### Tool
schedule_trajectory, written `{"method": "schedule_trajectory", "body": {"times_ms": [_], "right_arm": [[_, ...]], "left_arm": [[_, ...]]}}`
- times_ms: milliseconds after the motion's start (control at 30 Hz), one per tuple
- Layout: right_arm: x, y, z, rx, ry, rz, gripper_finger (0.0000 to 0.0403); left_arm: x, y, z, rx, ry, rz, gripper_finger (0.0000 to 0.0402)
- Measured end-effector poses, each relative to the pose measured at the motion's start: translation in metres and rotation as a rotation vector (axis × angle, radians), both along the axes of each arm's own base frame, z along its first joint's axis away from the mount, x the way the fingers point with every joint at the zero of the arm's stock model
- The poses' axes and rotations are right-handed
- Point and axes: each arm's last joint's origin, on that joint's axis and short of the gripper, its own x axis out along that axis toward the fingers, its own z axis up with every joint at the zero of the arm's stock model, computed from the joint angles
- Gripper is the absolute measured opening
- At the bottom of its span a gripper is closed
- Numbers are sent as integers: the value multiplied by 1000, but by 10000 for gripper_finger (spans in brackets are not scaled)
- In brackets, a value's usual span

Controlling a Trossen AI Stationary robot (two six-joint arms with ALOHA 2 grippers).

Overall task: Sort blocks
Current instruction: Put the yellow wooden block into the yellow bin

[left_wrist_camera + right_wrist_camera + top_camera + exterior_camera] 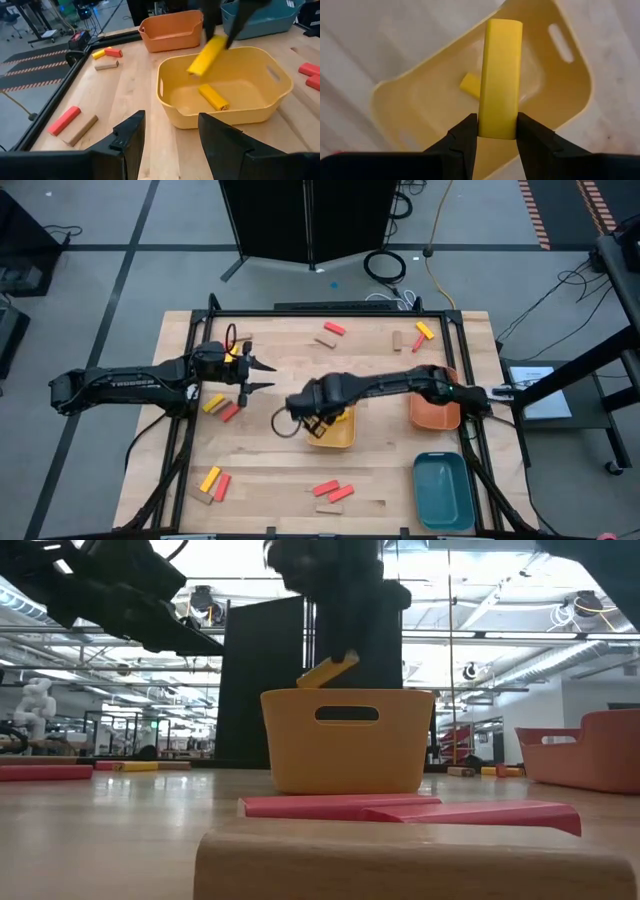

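The right gripper (497,131) was clamped on 1 yellow block (500,75), its 2 fingers pinching the block's end so that most of its length stuck out ahead of them. It hung just above the yellow tray (340,436) near the middle of the table, and in the low view the block (328,670) sat tilted above the tray's rim. 1 other yellow block (213,96) already lay flat on the tray floor. To finish this drop well, the gripper should probably centre the block over the open floor beside the one lying there, lower it a little past the rim, and only then let go, so the tilted block does not strike the wall and tip out. The tray wall stood close on one side of the held block, which left little room. The left gripper (262,375) waited with its fingers spread and nothing between them, to the left of the tray, near a cluster of loose blocks (221,407). More blocks lay along the far edge (333,330) and the near edge (330,490) of the table. The orange tray (436,418) sat to the right and the teal tray (443,490) at the near right; the bare wood between them gave both arms space to travel.
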Motion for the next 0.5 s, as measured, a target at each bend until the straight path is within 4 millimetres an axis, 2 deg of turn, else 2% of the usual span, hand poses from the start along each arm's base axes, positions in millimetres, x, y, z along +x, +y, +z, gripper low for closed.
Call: {"method": "schedule_trajectory", "body": {"times_ms": [133,500], "right_arm": [[-3,17,0,-19,-5,30,109],[-2,13,1,-102,-21,16,109]], "left_arm": [[1,0,3,-12,-35,8,180],[2,1,7,-24,-69,22,180]]}}
